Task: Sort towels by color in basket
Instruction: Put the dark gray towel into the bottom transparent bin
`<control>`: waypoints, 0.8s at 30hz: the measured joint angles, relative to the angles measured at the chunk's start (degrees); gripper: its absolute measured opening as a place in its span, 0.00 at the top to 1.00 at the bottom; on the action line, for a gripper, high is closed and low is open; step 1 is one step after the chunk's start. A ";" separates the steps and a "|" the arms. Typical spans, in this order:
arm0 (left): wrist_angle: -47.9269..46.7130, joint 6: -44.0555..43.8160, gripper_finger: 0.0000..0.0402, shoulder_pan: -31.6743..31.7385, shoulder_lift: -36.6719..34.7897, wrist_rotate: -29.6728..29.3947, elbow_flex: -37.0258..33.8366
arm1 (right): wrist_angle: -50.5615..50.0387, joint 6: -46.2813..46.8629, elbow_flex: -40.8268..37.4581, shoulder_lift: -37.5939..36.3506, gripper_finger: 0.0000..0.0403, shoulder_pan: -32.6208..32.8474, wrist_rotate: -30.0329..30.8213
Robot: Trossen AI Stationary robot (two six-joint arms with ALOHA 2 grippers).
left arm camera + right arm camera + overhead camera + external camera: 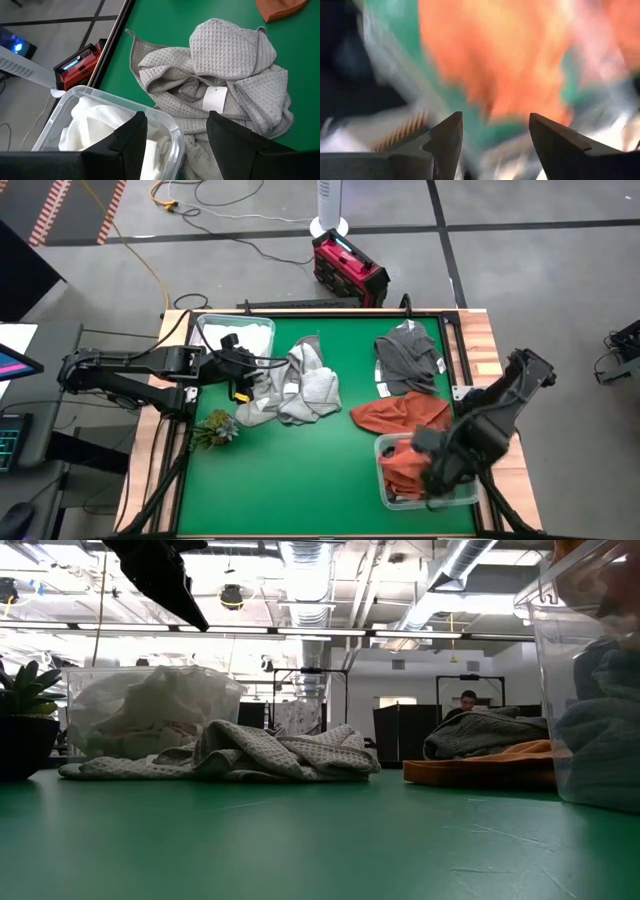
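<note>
1. Desk (pixel 300 480): green top with wooden side rails. The far edge faces the red box on the floor; the left and right edges are where the arms reach in.

2. White towel (pixel 245 332): bundled in a clear bin (pixel 203 323) at the far left corner.

3. Light grey towels (pixel 295 385): a crumpled waffle-weave heap on the bare desk, left of centre, just beside that bin. A white tag (pixel 215 98) shows on top. The heap's long axis runs roughly along the left-right line of the desk.

4. Dark grey towel (pixel 408 355): lying loose toward the far right corner, unsorted.

5. Rust orange towel (pixel 400 413): spread on the desk by the right edge, touching the far rim of a second clear bin (pixel 382 480) at the near right corner. More orange cloth sits inside that bin.

6. Left end effector (pixel 238 370): fingers spread, holding nothing, hovering over the near rim of the white-towel bin. The light grey heap lies directly ahead of it, toward the desk's centre, and this arm is clearly the nearer one to it.

7. Right end effector (pixel 492 135): fingers spread, nothing pinched, positioned above the orange bin with orange cloth beneath it.

8. Judgement: the grey heap looks like the left arm's next pick, calling for a short reach toward the desk's centre and a descent near the tagged fold.

9. Green plant sprig (pixel 216 428): near the left edge, not part of the sort.
</note>
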 joint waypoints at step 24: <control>1.47 2.20 0.51 0.00 0.33 -0.02 0.00 | 10.17 -57.67 -11.68 -0.42 0.37 -57.45 28.78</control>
